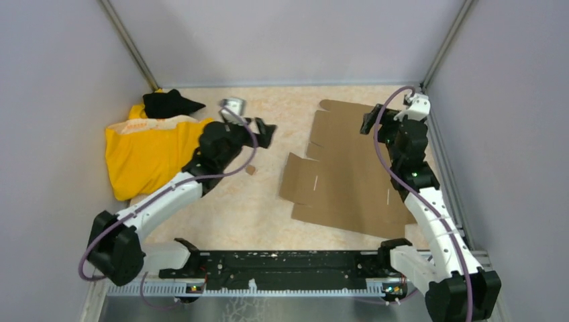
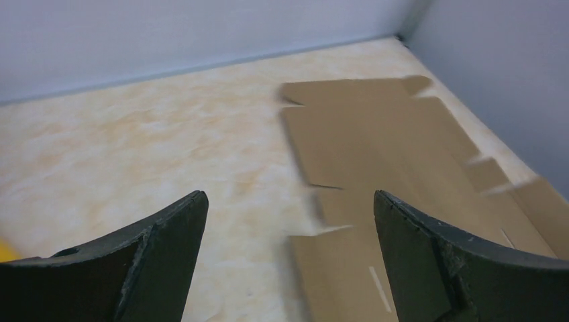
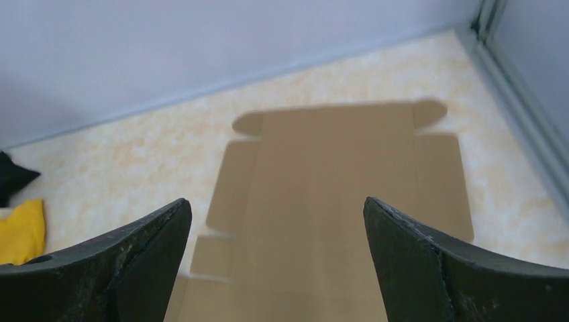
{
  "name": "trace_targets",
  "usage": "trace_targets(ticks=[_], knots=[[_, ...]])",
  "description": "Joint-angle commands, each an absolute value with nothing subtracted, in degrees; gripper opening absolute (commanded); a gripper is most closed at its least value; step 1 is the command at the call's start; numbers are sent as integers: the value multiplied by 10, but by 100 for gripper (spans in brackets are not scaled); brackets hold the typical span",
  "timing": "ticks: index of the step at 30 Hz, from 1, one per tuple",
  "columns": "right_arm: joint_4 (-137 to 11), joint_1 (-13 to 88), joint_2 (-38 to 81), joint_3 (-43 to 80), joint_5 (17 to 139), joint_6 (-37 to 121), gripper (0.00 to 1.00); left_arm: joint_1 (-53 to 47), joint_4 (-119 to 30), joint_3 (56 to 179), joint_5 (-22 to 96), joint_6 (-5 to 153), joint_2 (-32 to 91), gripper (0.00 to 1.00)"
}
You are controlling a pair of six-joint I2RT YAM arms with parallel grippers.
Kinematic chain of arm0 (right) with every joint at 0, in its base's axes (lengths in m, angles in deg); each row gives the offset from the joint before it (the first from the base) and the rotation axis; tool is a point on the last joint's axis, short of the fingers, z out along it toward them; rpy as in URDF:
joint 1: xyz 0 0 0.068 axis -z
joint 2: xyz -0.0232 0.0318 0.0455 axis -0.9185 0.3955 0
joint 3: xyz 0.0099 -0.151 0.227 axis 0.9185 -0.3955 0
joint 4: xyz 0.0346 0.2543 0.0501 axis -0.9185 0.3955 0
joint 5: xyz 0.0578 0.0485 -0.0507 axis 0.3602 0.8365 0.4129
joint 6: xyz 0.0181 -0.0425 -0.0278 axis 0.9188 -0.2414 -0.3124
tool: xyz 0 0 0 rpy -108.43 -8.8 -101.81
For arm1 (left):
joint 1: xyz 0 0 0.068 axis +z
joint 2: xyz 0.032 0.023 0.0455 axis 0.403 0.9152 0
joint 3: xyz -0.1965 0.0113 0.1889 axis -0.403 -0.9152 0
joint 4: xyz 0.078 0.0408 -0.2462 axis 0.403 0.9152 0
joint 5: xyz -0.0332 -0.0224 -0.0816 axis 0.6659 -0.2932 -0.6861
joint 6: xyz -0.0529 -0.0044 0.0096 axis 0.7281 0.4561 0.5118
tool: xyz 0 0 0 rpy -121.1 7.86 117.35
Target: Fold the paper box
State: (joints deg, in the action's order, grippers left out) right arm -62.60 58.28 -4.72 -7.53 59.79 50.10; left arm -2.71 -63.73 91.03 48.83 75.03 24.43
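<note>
- Currently I am holding my left gripper (image 1: 264,132) spread wide with nothing in it, hovering above the table (image 1: 228,201) between the yellow cloth (image 1: 151,154) and the paper box (image 1: 349,174).
- Through the left wrist view, my dark fingers (image 2: 161,255) are framing bare tabletop on one side and the nearest flaps of the cardboard on the other. Nothing is sitting between them.
- I am carrying my right gripper (image 1: 369,121) fully released as well. It is hanging over the far right part of the sheet, close to the right wall (image 1: 510,134).
- The paper box is lying flat and unfolded on the right half of the table. It is a brown die-cut sheet with flaps and tabs, and its right edge is running under my right arm.
- Seen from the right wrist, the sheet is filling the gap between my open fingers (image 3: 429,261), with rounded tabs showing at its far corners.
- The yellow cloth is lying bunched at the far left, with black fabric (image 1: 171,102) resting on its far edge.
- My silver-grey wrist camera is sitting just behind my left gripper.
- A tiny brown scrap (image 1: 250,170) is lying on the table between my left arm and the sheet, touching neither.
</note>
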Motion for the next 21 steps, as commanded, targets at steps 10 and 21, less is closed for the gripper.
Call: trace_targets(ticks=[10, 21], knots=[[-416, 645, -52, -128, 583, 624, 99, -40, -491, 1071, 215, 792, 462, 99], [-434, 791, 31, -143, 696, 636, 98, -118, -484, 1044, 535, 759, 423, 98]])
